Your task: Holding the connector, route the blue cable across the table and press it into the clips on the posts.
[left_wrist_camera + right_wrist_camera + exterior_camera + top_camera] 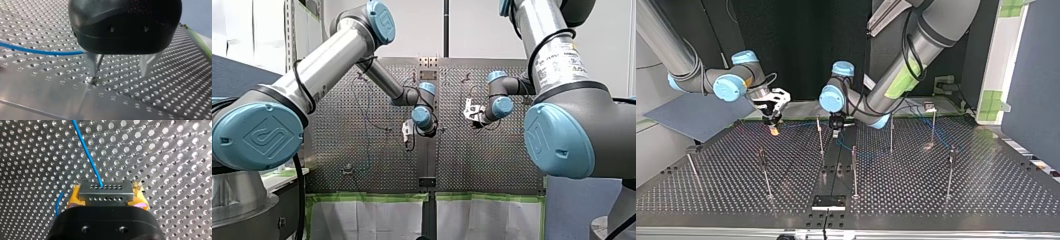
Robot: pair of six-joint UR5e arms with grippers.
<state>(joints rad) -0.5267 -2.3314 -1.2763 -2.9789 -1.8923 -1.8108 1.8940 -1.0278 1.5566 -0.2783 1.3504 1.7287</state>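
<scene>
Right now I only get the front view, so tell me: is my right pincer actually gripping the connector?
Observer: Yes. The right pincer has the connector clamped between its yellow pads.
Operator: Is the cable attached?
Observer: The blue cable comes out of the connector and runs away ahead of that pincer.
Operator: And my left pincer?
Observer: The left pincer is open. The cable reaches the outer side of one metal finger, not the gap.
</scene>
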